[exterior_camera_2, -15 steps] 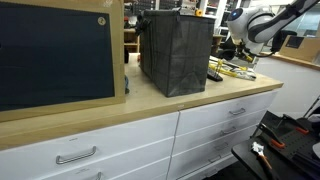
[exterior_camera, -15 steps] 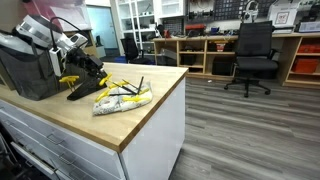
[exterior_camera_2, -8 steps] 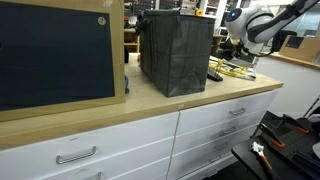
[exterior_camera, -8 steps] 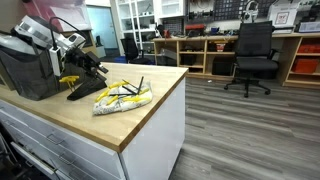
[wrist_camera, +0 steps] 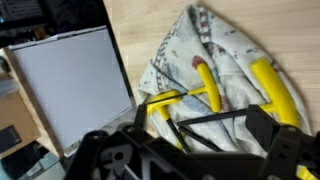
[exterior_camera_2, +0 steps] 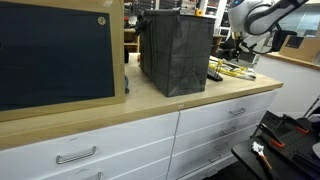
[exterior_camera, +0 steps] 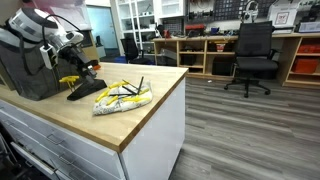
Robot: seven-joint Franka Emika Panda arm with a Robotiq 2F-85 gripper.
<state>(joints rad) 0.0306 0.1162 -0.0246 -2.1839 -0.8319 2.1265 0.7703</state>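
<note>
A crumpled patterned cloth (exterior_camera: 122,96) lies on the wooden countertop (exterior_camera: 140,115), with yellow-handled tools and thin black rods on it. In the wrist view the cloth (wrist_camera: 215,55) fills the middle, a yellow handle (wrist_camera: 206,86) lies across it and the black rods (wrist_camera: 200,118) run between my fingers. My gripper (wrist_camera: 205,128) hangs well clear of them, open, with nothing held. In both exterior views the gripper (exterior_camera: 86,66) (exterior_camera_2: 236,47) sits near the tool pile beside the dark bin.
A dark fabric bin (exterior_camera: 28,70) (exterior_camera_2: 175,52) stands on the counter next to the arm. A black wedge (exterior_camera: 85,90) lies by the cloth. A pale flat panel (wrist_camera: 70,85) shows at the wrist view's left. An office chair (exterior_camera: 252,55) and shelves stand across the floor.
My jaws have gone from nearly shut to wide open. The arm has moved a little sideways. The cloth has stayed where it was.
</note>
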